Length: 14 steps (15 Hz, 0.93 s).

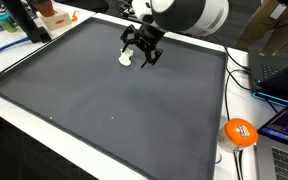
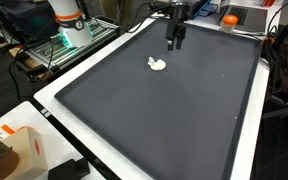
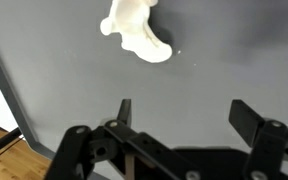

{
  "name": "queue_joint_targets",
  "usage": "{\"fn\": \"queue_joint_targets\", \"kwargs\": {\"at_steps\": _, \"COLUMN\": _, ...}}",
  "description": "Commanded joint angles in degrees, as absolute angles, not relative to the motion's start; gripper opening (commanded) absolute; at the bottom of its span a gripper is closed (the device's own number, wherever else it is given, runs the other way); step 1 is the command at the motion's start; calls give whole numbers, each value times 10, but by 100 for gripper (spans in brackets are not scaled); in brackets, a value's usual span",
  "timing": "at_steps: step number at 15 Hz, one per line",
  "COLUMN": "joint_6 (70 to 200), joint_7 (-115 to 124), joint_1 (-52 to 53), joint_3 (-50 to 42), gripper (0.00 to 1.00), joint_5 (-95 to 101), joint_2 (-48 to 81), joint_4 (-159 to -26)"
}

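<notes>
Approach stage judged: gripper (image 1: 142,55), fingers released, is positioned beside the white object (image 1: 125,58); leftward centring and descent are required.

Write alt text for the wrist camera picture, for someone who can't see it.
A small white lumpy object lies on a dark grey mat near the top of the picture. Below it, the robot's two black jaws stand wide open, empty and clear of it. A bit of wooden floor shows in the bottom corner.
</notes>
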<state>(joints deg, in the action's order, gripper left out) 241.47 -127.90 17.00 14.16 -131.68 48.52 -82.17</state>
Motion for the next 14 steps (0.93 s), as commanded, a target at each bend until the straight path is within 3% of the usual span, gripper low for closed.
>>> {"fn": "queue_joint_targets", "kwargs": {"at_steps": 1, "joint_6": 2434, "joint_7": -1329, "joint_1": 230, "joint_3": 46, "gripper": 100, "joint_5": -1371, "joint_2": 523, "joint_4": -780}}
{"fn": "queue_joint_targets", "kwargs": {"at_steps": 8, "joint_6": 2430, "joint_7": -1394, "joint_1": 308, "joint_3": -85, "gripper": 100, "joint_5": -1482, "joint_2": 532, "joint_4": -774}}
{"fn": "queue_joint_targets", "kwargs": {"at_steps": 14, "joint_6": 2427, "joint_7": -1377, "joint_1": 272, "joint_3": -35, "gripper": 100, "joint_5": -1444, "joint_2": 513, "joint_4": -818}}
